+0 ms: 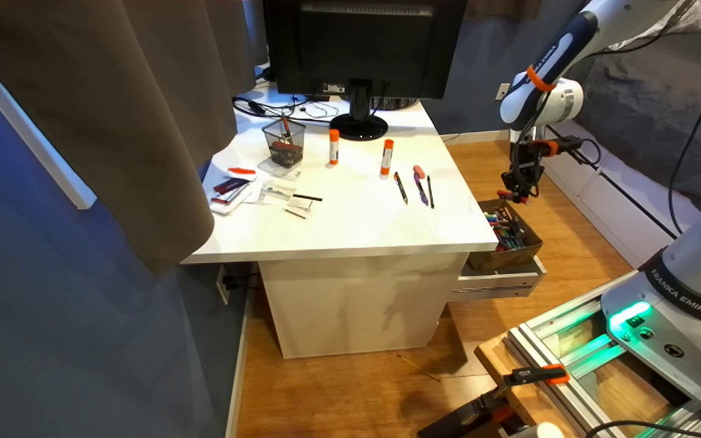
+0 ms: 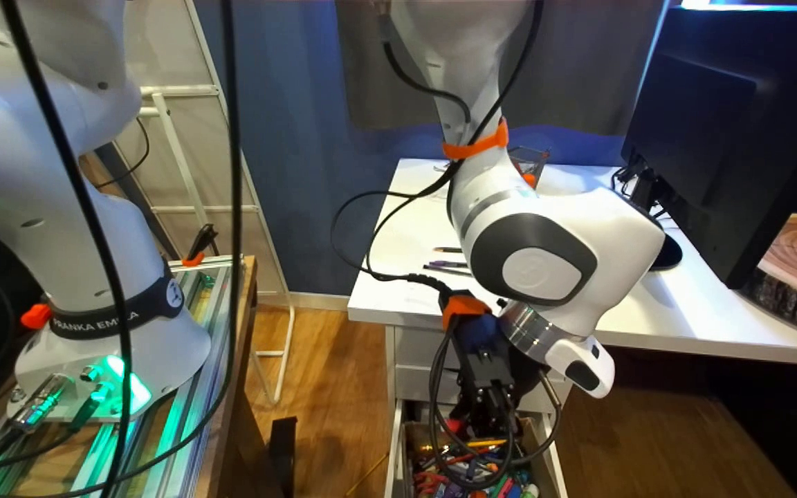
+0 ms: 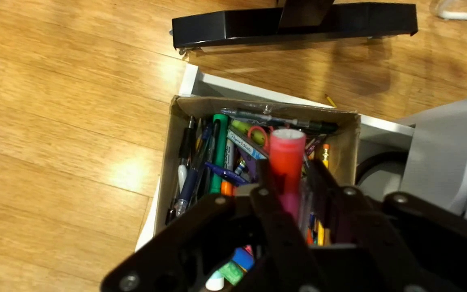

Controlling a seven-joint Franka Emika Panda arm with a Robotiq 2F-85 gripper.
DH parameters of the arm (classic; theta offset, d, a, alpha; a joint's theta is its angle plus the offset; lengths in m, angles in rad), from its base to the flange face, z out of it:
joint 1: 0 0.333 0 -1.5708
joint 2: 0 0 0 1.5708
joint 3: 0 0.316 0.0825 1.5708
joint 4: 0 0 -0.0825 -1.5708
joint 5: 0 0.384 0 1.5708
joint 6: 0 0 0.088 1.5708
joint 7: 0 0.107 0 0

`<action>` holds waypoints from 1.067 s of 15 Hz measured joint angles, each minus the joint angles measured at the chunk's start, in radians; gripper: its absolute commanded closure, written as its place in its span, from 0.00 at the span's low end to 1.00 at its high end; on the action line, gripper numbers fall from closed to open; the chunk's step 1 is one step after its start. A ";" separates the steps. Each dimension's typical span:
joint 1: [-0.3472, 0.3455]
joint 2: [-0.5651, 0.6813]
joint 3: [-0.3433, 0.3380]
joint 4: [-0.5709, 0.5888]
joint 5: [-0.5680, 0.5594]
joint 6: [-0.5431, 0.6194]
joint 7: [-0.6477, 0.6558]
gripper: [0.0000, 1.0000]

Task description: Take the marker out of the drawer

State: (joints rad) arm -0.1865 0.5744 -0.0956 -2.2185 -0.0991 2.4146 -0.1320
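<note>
Arm (image 2: 533, 270) partly hides surface (image 2: 675, 308) in exterior view; pens (image 3: 191, 180) crowd cardboard box (image 3: 349, 142) in drawer (image 1: 502, 285). Only wrist view gives us Paper Mate lettering (image 3: 242, 144). End effector (image 3: 289, 166) grips red marker (image 3: 286, 148).

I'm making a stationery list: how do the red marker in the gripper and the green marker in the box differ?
Colour: the red marker is red with a whitish end; the green marker is green right to its visible end.
Place: the red marker is held by the gripper over the cardboard box; the green marker lies inside it, among pens.
Both are roughly cylindrical.
</note>
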 measured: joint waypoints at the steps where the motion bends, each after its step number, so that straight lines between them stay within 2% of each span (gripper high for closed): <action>1: -0.012 -0.046 0.002 -0.029 0.007 0.004 -0.018 0.93; 5: -0.067 -0.223 0.039 -0.138 0.113 0.047 -0.160 0.93; 9: -0.094 -0.402 0.101 -0.241 0.339 0.050 -0.407 0.93; 10: -0.092 -0.443 0.112 -0.263 0.402 0.037 -0.478 0.74; 12: -0.075 -0.470 0.102 -0.274 0.413 0.032 -0.487 0.74; 16: -0.071 -0.446 0.090 -0.269 0.413 0.032 -0.487 0.74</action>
State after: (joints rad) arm -0.2579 0.1280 -0.0055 -2.4870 0.3136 2.4469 -0.6185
